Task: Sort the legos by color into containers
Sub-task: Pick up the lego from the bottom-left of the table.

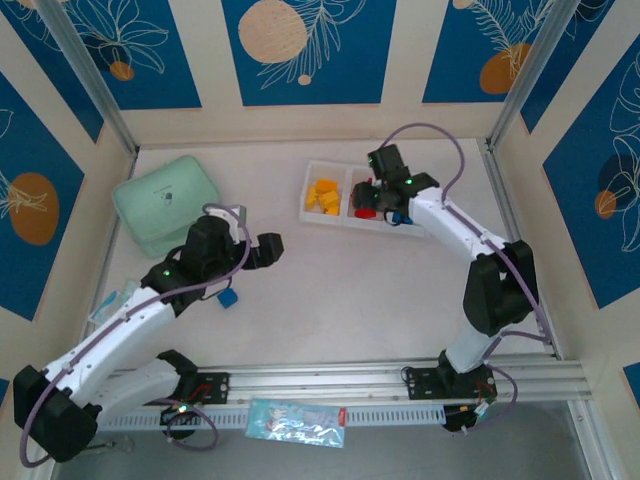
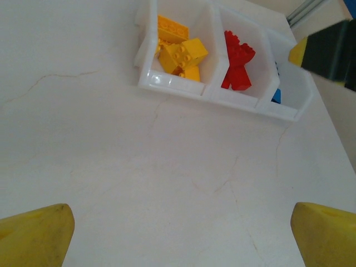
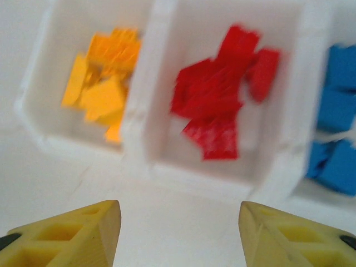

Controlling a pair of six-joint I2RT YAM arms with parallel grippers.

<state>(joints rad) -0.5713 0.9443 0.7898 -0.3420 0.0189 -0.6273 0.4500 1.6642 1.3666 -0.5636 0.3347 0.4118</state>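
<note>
While the right wrist picture is blurred, I can make out the right gripper (image 3: 181, 233) hanging over the near wall of the tray (image 3: 147, 83). Its yellow fingers (image 3: 72, 233) are set apart with nothing between them, so I read it as partly open and empty. Beyond it the three compartments run in a row: yellow bricks (image 3: 103, 92) in the left one, red bricks (image 3: 222, 94) in the middle, blue bricks (image 3: 336, 117) in the right. From the top camera that gripper sits above the middle and right compartments at the far side of the table (image 1: 330, 290), hiding part of their contents. My left gripper (image 2: 178, 239) hovers over bare table well short of the tray, pointing towards it, jaws spread wide and holding nothing. One loose blue brick (image 1: 229, 298) lies on the table just beside the left arm, well apart from the tray. A rounded mint-green box (image 1: 165, 203) stands at the far left, and a clear plastic bag (image 1: 297, 420) lies by the rail at the near edge.
</note>
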